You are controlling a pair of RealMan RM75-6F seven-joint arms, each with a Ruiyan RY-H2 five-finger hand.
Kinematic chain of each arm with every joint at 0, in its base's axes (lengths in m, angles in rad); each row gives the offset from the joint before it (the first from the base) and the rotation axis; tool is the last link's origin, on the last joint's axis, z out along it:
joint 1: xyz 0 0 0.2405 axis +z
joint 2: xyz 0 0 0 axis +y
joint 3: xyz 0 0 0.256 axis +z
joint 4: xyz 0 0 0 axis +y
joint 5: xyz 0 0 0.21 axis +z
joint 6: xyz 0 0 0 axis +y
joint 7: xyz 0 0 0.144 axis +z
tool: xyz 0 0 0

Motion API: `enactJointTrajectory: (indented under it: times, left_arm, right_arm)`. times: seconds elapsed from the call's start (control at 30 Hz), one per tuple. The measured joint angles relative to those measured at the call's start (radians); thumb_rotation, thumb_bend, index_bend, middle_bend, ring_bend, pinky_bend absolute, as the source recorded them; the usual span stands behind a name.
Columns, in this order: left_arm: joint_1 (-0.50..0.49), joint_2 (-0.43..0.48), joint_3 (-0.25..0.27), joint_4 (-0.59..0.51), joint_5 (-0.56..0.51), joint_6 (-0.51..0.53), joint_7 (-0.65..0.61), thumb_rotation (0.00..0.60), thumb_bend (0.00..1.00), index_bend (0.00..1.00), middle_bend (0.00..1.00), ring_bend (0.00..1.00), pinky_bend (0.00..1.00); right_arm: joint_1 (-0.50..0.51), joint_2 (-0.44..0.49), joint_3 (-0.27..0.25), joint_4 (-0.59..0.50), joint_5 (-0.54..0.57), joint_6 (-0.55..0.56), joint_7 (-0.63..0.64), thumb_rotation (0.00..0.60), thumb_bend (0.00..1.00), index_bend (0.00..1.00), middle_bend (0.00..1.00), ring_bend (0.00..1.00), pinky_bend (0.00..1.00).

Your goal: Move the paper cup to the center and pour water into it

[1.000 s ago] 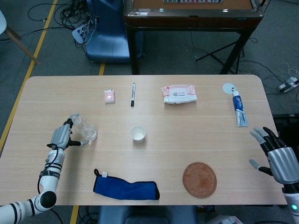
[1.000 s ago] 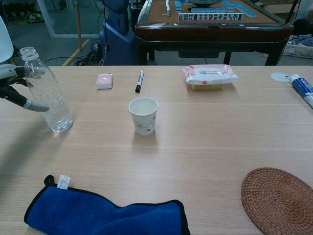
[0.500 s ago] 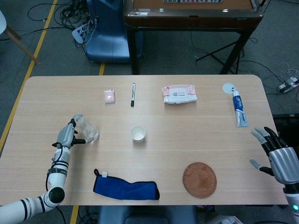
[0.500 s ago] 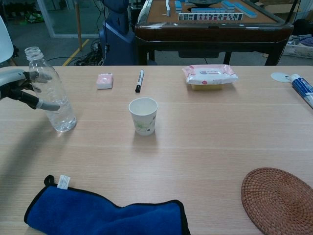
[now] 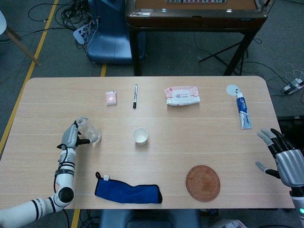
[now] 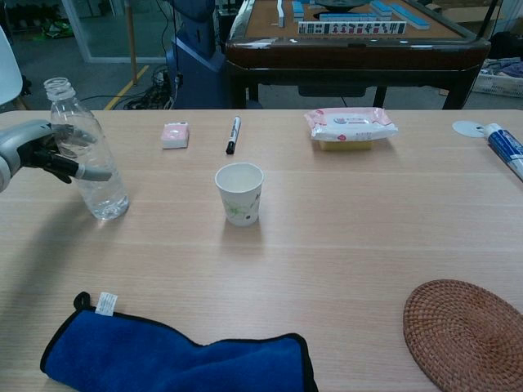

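Note:
A white paper cup [image 5: 140,136] [image 6: 239,193] stands upright and empty near the middle of the table. To its left stands a clear, uncapped water bottle [image 5: 89,131] [image 6: 91,159] with a little water at the bottom. My left hand [image 5: 71,138] [image 6: 34,147] grips the bottle from its left side, with the thumb across its front and the fingers behind it. My right hand [image 5: 285,162] hovers off the right table edge with fingers spread and holds nothing; only the head view shows it.
A blue cloth [image 5: 128,192] [image 6: 163,355] lies at the front edge, with a woven coaster [image 5: 203,182] [image 6: 466,331] to its right. Along the back lie a pink packet [image 5: 111,98], a pen [image 5: 135,96], a wipes pack [image 5: 182,95] and a toothpaste tube [image 5: 243,111].
My left hand and the bottle have shifted a little to the right, toward the cup, and the fingers have closed further round the bottle. The right hand has barely moved.

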Motion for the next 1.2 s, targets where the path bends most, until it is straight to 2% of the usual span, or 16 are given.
enactJointTrajectory:
  times: [0.27, 0.47, 0.6, 0.7, 1.0, 1.2]
  left_arm:
    - [-0.015, -0.057, -0.021, 0.048, -0.023, 0.025, 0.008, 0.6, 0.06, 0.34, 0.25, 0.21, 0.33]
    - [-0.018, -0.1, -0.029, 0.091, -0.001, 0.052, -0.008, 0.6, 0.06, 0.45, 0.39, 0.32, 0.33]
    - [-0.018, -0.123, -0.029, 0.116, 0.037, 0.075, -0.021, 0.6, 0.06, 0.54, 0.5, 0.41, 0.43]
    - [-0.016, -0.14, -0.026, 0.135, 0.069, 0.091, -0.031, 0.6, 0.06, 0.58, 0.54, 0.44, 0.48]
    - [-0.006, -0.159, -0.018, 0.148, 0.146, 0.133, -0.04, 0.6, 0.06, 0.67, 0.68, 0.54, 0.56]
    - [-0.009, -0.145, -0.003, 0.109, 0.174, 0.159, 0.044, 0.6, 0.06, 0.71, 0.74, 0.58, 0.59]
  right_arm:
    - [-0.007, 0.005, 0.005, 0.002, -0.003, 0.008, 0.014, 0.6, 0.0, 0.16, 0.15, 0.08, 0.32]
    - [-0.011, 0.006, 0.008, 0.005, -0.004, 0.013, 0.021, 0.6, 0.0, 0.16, 0.15, 0.08, 0.32]
    - [-0.012, 0.008, 0.01, 0.005, -0.006, 0.013, 0.023, 0.6, 0.0, 0.16, 0.15, 0.08, 0.32]
    - [-0.013, 0.008, 0.011, 0.005, -0.006, 0.014, 0.025, 0.6, 0.0, 0.16, 0.15, 0.08, 0.32]
    - [-0.014, 0.01, 0.013, 0.005, -0.009, 0.012, 0.03, 0.6, 0.0, 0.18, 0.16, 0.08, 0.32]
    - [-0.015, 0.012, 0.012, 0.004, -0.015, 0.012, 0.031, 0.6, 0.0, 0.18, 0.16, 0.08, 0.32]
